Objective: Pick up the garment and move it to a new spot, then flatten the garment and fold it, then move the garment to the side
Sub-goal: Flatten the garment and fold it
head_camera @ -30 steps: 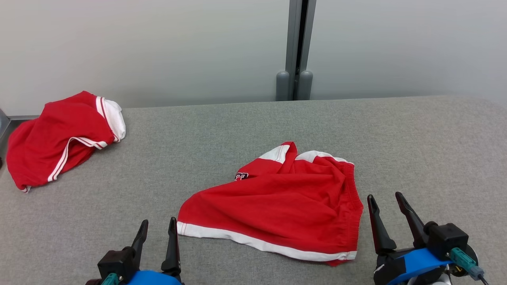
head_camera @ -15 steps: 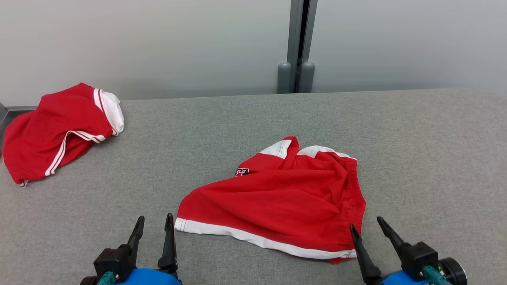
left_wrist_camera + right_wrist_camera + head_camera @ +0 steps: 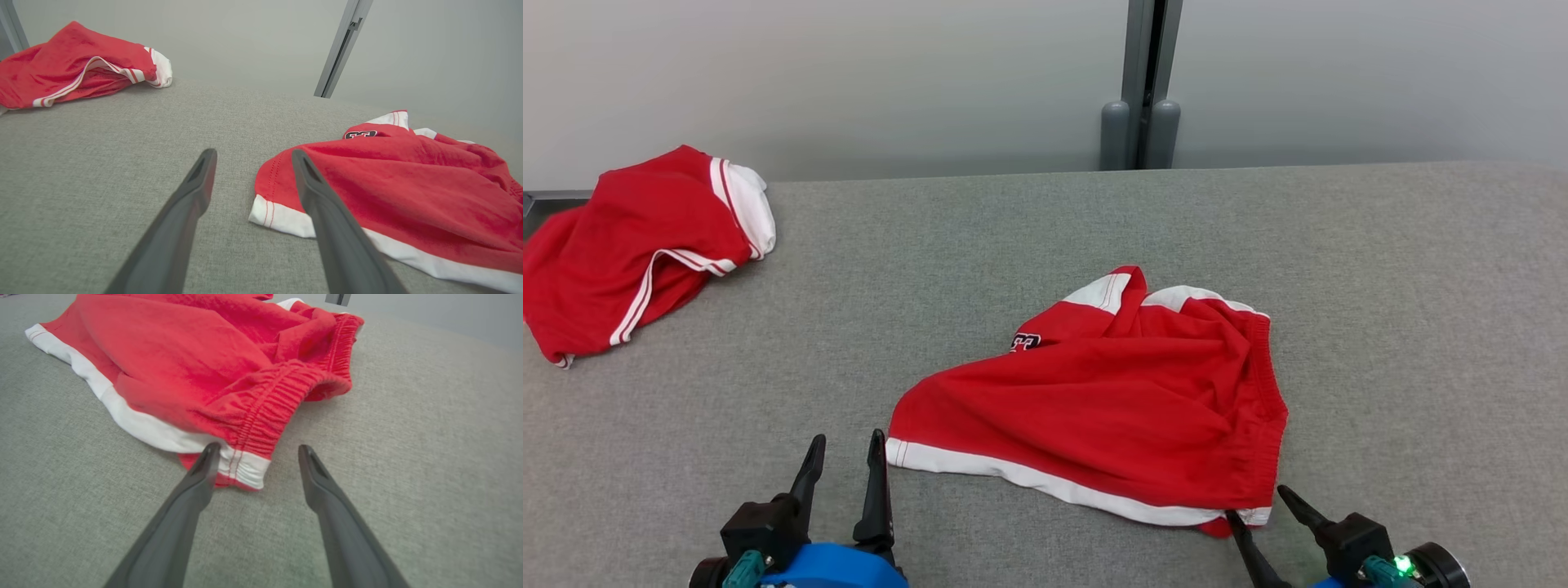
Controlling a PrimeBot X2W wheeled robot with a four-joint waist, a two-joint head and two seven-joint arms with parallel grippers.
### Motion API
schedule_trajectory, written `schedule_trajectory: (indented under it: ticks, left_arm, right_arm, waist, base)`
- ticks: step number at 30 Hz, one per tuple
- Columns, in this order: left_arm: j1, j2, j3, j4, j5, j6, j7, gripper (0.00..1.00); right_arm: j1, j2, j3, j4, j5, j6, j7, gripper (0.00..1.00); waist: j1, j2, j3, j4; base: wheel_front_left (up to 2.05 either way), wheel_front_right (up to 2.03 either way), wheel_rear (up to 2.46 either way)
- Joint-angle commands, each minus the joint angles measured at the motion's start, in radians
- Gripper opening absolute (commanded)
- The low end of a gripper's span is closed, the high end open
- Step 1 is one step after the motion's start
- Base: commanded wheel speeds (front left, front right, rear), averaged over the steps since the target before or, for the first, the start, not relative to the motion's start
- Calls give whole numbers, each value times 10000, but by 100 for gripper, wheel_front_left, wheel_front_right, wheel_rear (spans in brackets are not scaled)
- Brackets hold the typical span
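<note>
- Right gripper [image 3: 1255, 501] has drawn back to the near-right hem corner of the garment [image 3: 1094, 416]; fingers spread wide, empty; its body is cut off below.
- Left gripper [image 3: 848, 434]: spread wide, empty, just beside the near-left corner.
- Garment lies crumpled mid-table [image 3: 1013, 220]; its badge [image 3: 1023, 341] is partly folded under, unreadable.

Grey fabric-covered table [image 3: 1013, 237]: bare cloth open from 12 to 3 o'clock of crumpled red shorts with white hem band [image 3: 1111, 408]. Broad free lane at 9 to 11 o'clock, up to rumpled red garment with white stripes [image 3: 629, 245] blocking far 10 o'clock corner. Pale grey wall panels [image 3: 849, 82] and grey vertical post [image 3: 1141, 82] close 12 o'clock edge. Left gripper [image 3: 845, 453], fingers spread, at shorts' 7 o'clock: bare cloth between fingers, hem corner just beside. Right gripper [image 3: 1256, 502], fingers spread, at 5 o'clock: waistband corner at its fingertips, free cloth toward 3 o'clock.
</note>
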Motion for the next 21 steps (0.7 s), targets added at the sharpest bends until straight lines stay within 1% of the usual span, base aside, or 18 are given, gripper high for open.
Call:
schedule_trajectory:
  ticks: [1,3,4,5,6,8,9,10,11,12,18,21]
  left_arm:
    - [-133,28,-10,15,36,-49,-46,100]
    - [-159,2,30,56,56,-47,-46,100]
    - [-166,-3,52,77,59,-56,-46,100]
    - [-173,-12,71,102,57,-79,-46,100]
    - [-181,-16,74,160,53,-111,-46,100]
    - [-213,-30,-30,339,45,-180,-24,100]
    - [-251,-43,-87,459,15,-251,57,100]
    - [-289,-58,-146,574,-16,-303,171,100]
    - [-339,-65,-198,695,-40,-350,256,100]
    - [-395,-81,-244,807,-77,-403,348,100]
    - [-874,-225,-425,1638,-350,-621,953,100]
    - [-1197,-283,-351,2151,-526,-518,1295,100]
  right_arm:
    - [-120,-26,32,55,76,1,-26,100]
    - [-262,-112,207,233,212,1,41,100]
    - [-328,-147,273,328,298,1,98,88]
    - [-382,-182,339,383,369,1,100,65]
    - [-443,-205,409,424,430,1,108,49]
    - [-532,-254,509,506,591,1,54,29]
    - [-581,-296,540,527,648,1,23,20]
    - [-622,-331,563,537,693,1,0,13]
    - [-655,-354,592,542,741,1,-25,9]
    - [-687,-369,602,535,804,1,-58,0]
    - [-854,-448,654,528,876,1,-146,0]
    - [-960,-444,694,553,898,1,-169,0]
  waist:
    - [-1,0,35,46]
    - [-1,0,75,107]
    - [-1,0,98,130]
    - [-1,0,119,148]
    - [-1,0,140,162]
    - [-1,0,180,180]
    - [-1,0,197,181]
    - [-1,0,215,178]
    - [-1,0,229,169]
    - [-1,0,243,155]
    - [-1,0,325,45]
    - [-1,0,376,-16]
  base:
    - [0,0,0]
    - [0,0,0]
    - [0,0,0]
    - [0,0,0]
    - [0,0,0]
    - [0,0,0]
    - [0,0,0]
    - [0,0,0]
    - [0,0,0]
    - [0,0,0]
    - [0,0,0]
    - [0,0,0]
